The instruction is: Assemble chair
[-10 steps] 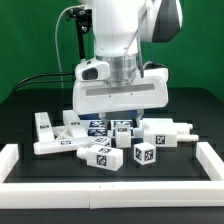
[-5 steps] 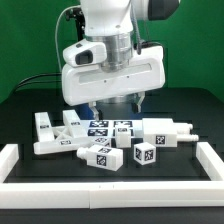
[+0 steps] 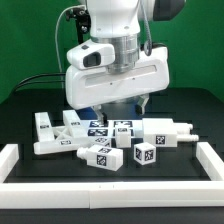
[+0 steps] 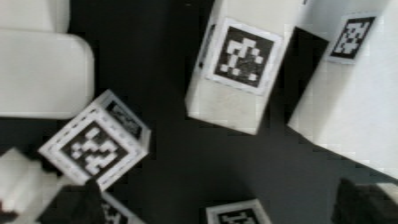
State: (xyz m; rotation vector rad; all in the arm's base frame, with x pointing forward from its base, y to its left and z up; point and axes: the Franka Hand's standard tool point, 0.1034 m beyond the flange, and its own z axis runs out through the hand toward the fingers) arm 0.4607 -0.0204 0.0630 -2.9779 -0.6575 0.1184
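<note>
Exterior view: shows gripper (image 3: 113, 103) spread wide, pinching nothing, hanging just above the chair parts (image 3: 60, 143). Places those parts in a cluster on the tabletop (image 3: 190, 115), toward its near edge, with a cube and a longer block (image 3: 143, 153) nearest the rail (image 3: 110, 188).

Wrist view: shows tagged white chair parts (image 4: 240, 70) close below, lying at angles on the dark tabletop (image 4: 178, 160), some touching.

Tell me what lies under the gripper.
The open gripper hangs empty over the pile of white tagged chair parts on the black table. The wrist view shows a tagged block close below. The hand's body hides the table behind the pile.
</note>
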